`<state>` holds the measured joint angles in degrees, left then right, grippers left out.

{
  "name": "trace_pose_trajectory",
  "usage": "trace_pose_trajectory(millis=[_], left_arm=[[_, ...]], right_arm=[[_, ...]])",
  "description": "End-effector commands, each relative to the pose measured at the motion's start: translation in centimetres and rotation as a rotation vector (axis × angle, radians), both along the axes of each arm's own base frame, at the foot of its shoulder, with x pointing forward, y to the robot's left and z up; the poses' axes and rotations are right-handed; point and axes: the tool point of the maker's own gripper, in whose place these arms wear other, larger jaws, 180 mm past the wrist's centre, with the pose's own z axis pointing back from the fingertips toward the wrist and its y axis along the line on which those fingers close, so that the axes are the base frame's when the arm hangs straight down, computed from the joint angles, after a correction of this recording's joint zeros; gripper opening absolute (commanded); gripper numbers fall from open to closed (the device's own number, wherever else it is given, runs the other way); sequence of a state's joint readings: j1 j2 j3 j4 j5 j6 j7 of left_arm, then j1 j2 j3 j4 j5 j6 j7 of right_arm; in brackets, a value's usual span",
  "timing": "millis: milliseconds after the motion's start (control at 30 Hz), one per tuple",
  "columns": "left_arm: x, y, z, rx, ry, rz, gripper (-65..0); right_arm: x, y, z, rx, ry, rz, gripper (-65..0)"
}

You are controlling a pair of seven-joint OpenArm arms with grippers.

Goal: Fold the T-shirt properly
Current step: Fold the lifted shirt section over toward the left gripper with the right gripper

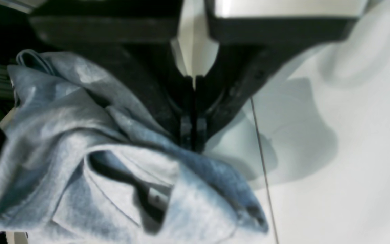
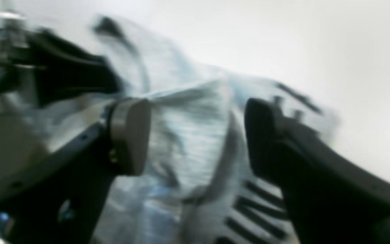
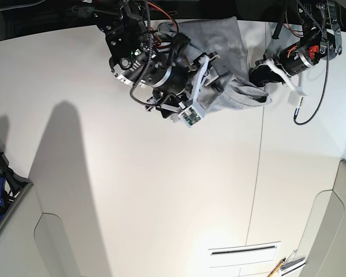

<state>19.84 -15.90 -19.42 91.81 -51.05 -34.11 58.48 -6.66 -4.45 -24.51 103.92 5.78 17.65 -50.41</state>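
Note:
The heather-grey T-shirt [image 3: 230, 49] lies bunched up at the far edge of the white table [image 3: 161, 190], between my two arms. My left gripper [image 1: 191, 137] is shut on a fold of the shirt [image 1: 80, 152], and the cloth hangs crumpled from its tips. In the base view that gripper [image 3: 258, 75] is at the shirt's right edge. My right gripper [image 2: 195, 135] is open, its fingers on either side of a ridge of the shirt [image 2: 188, 128]. Black lettering [image 2: 256, 210] shows by the right finger. In the base view this gripper [image 3: 207, 66] is over the shirt's left part.
A seam [image 3: 258, 173] runs down the table from the shirt toward the front. A loose black cable [image 3: 311, 109] hangs from the left arm. A slot [image 3: 242, 251] and small tools [image 3: 284, 266] lie at the front right. Dark gear [image 3: 0, 184] stands off the left edge.

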Motion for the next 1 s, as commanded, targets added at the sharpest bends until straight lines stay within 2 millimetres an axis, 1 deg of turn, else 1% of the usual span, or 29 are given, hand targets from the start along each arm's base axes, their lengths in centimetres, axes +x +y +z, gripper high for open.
trace_pose_trajectory(millis=[0, 33, 67, 100, 133, 200, 233, 333, 467, 533, 667, 833, 867, 933, 967], left_arm=[[-0.4, 0.7, -0.3, 0.038, 0.025, -0.011, -65.0], [-0.4, 0.7, -0.3, 0.038, 0.025, -0.011, -65.0], [-0.4, 0.7, -0.3, 0.038, 0.025, -0.012, -65.0], [-0.4, 0.7, -0.3, 0.038, 0.025, -0.011, -65.0], [-0.4, 0.7, -0.3, 0.038, 0.025, -0.012, -65.0], [-0.4, 0.7, -0.3, 0.038, 0.025, -0.011, -65.0], [-0.4, 0.7, -0.3, 0.038, 0.025, -0.011, -65.0], [-0.4, 0.7, -0.3, 0.038, 0.025, -0.012, -65.0], [-0.4, 0.7, -0.3, 0.038, 0.025, -0.012, -65.0], [-0.4, 0.7, -0.3, 0.038, 0.025, -0.012, -65.0], [-0.4, 0.7, -0.3, 0.038, 0.025, -0.011, -65.0], [-0.4, 0.7, -0.3, 0.039, 0.025, -0.012, -65.0], [-0.4, 0.7, -0.3, 0.039, 0.025, -0.012, -65.0], [-0.4, 0.7, -0.3, 0.039, 0.025, -0.012, -65.0], [-0.4, 0.7, -0.3, 0.039, 0.025, -0.012, -65.0]], right_arm=[[0.6, 0.7, 1.5, 0.044, -0.04, 0.006, -22.0], [0.6, 0.7, 1.5, 0.044, -0.041, 0.007, -22.3], [0.6, 0.7, 1.5, 0.043, -0.041, 0.007, -25.1], [0.6, 0.7, 1.5, 0.043, -0.041, 0.007, -31.8], [0.6, 0.6, 1.5, 0.042, -0.039, 0.007, -41.3], [0.5, 0.7, 1.5, 0.047, -0.036, 0.009, -62.8], [0.5, 0.8, 1.6, 0.054, -0.032, 0.01, -65.0], [-0.3, 1.7, 2.1, 0.113, -0.002, 0.042, -65.0], [-3.0, 3.8, 3.6, 0.225, 0.036, 0.208, -65.0], [-4.2, 4.8, 4.3, 0.276, 0.055, 0.264, -65.0], [-5.7, 6.1, 5.3, 0.331, 0.064, 0.328, -65.0], [-7.3, 7.3, 6.2, 0.376, 0.089, 0.386, -65.0], [-7.7, 7.5, 6.3, 0.386, 0.101, 0.399, -59.5], [-8.4, 7.8, 6.7, 0.413, 0.126, 0.423, -43.1], [-8.6, 7.9, 7.0, 0.429, 0.134, 0.431, -37.6]])
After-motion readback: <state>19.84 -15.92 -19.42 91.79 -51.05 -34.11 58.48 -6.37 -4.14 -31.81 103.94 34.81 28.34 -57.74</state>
